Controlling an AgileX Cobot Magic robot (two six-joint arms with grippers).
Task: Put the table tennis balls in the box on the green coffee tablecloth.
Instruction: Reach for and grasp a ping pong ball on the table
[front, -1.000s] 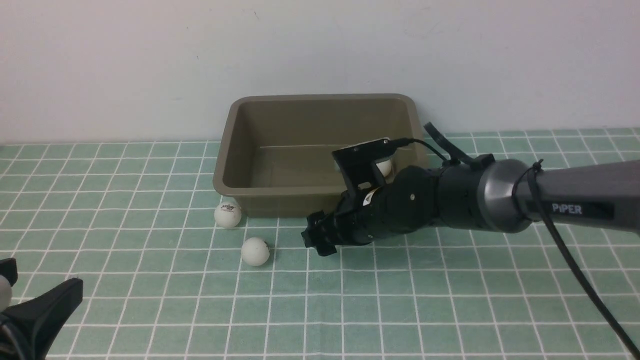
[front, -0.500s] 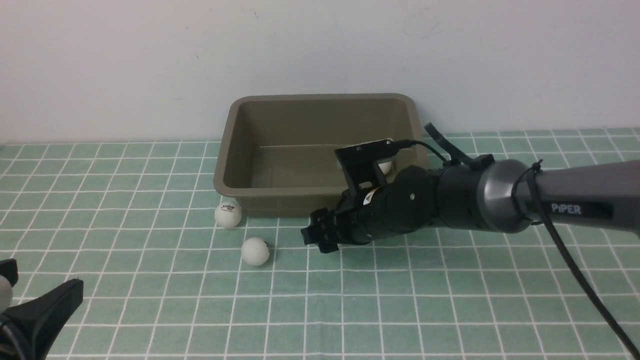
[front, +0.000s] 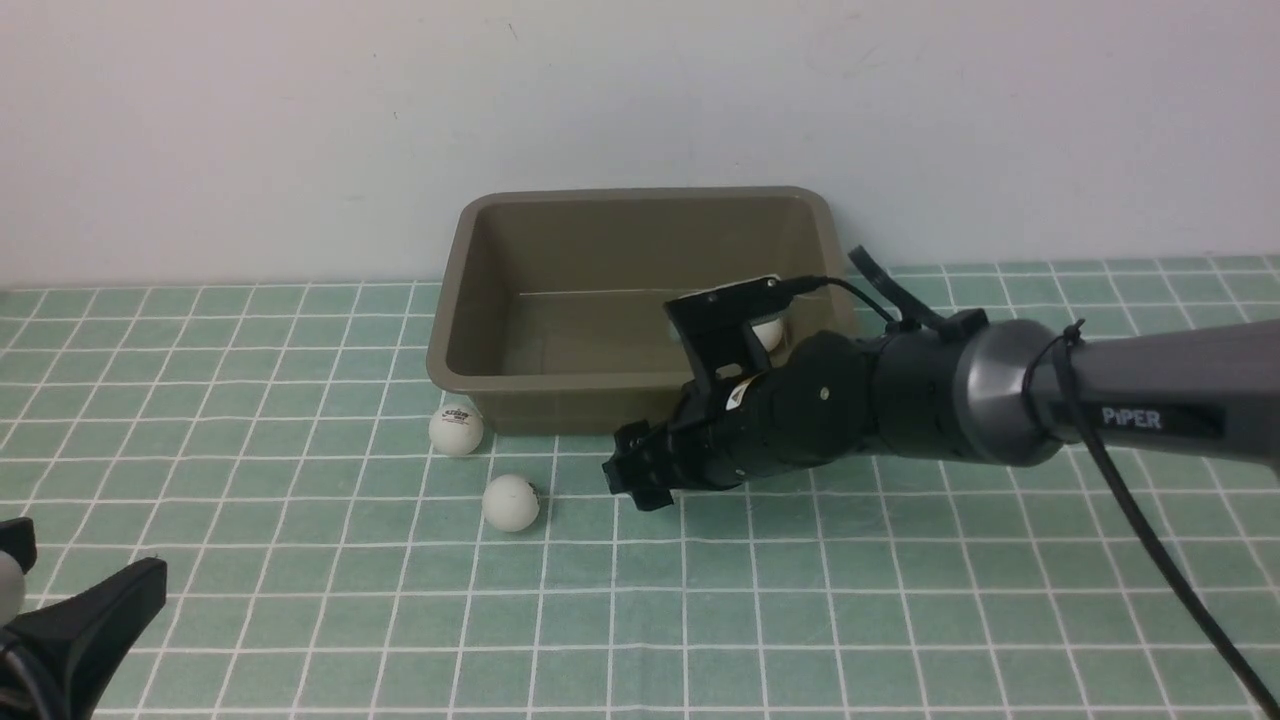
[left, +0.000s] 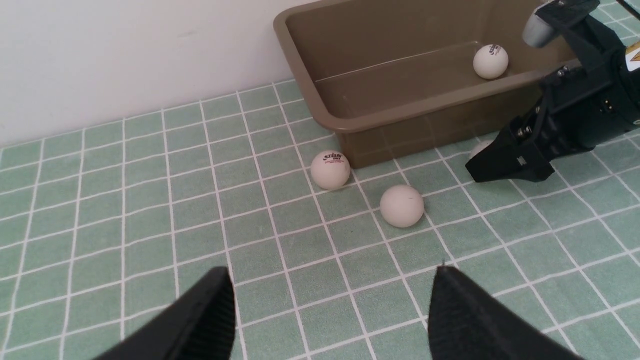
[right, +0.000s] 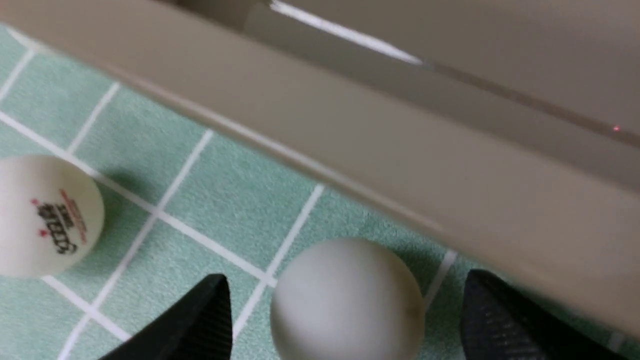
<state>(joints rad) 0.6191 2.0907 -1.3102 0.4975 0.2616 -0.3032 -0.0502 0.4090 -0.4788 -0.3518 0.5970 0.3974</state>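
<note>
The left gripper hangs well above the near left corner of the cloth. Its fingers are spread wide with nothing between them.

Ahead of it a ball with a logo on its right side lies on the cloth, apart from the box. To that ball's right, the right gripper reaches in from the right, low over the cloth and just in front of the box's near wall. Its fingers are released and straddle a second ball, which rests on the cloth close to that wall. A gap shows on each side of it, so neither finger touches it. In the front view the gripper hides this ball.

A logo ball with red print sits on the cloth just beside the box's near left corner.

The box stands at the far edge of the cloth, near the wall. Inside it a fourth ball lies on the floor toward the right end, partly hidden in the front view by the right wrist's camera mount.
</note>
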